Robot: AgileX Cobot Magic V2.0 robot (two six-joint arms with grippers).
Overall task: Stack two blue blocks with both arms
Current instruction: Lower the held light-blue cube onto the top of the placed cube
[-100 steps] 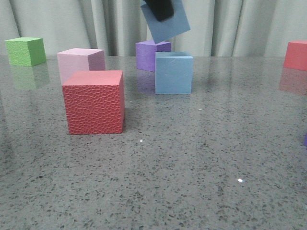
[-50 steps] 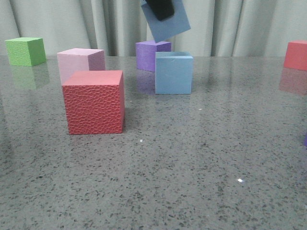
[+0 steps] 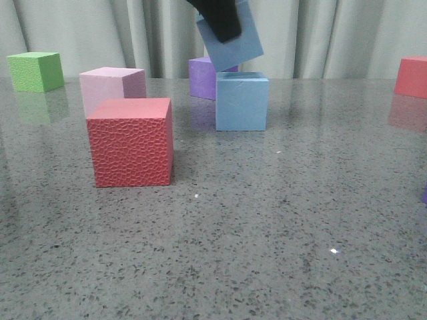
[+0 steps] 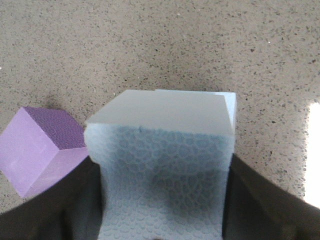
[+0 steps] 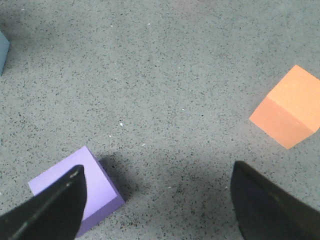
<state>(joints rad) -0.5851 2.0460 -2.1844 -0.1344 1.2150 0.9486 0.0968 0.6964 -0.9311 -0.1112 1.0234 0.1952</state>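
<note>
One blue block (image 3: 241, 101) stands on the grey table, right of the red cube. My left gripper (image 3: 220, 17) is shut on the other blue block (image 3: 235, 41) and holds it tilted in the air just above the standing one, a little to its left. In the left wrist view the held block (image 4: 162, 165) fills the space between the dark fingers (image 4: 250, 200), and an edge of the standing block (image 4: 229, 102) shows beyond it. My right gripper (image 5: 157, 200) is open and empty above bare table; it does not show in the front view.
A textured red cube (image 3: 131, 141) stands front left, a pale pink cube (image 3: 110, 87) behind it, a green cube (image 3: 36, 71) far left. A purple cube (image 3: 208, 77) stands behind the blue blocks. A red cube (image 3: 412, 77) is far right. The right wrist view shows a lilac cube (image 5: 80, 192) and an orange cube (image 5: 289, 107).
The left gripper has lowered the held blue block a little toward the standing one. Nothing else has moved.
</note>
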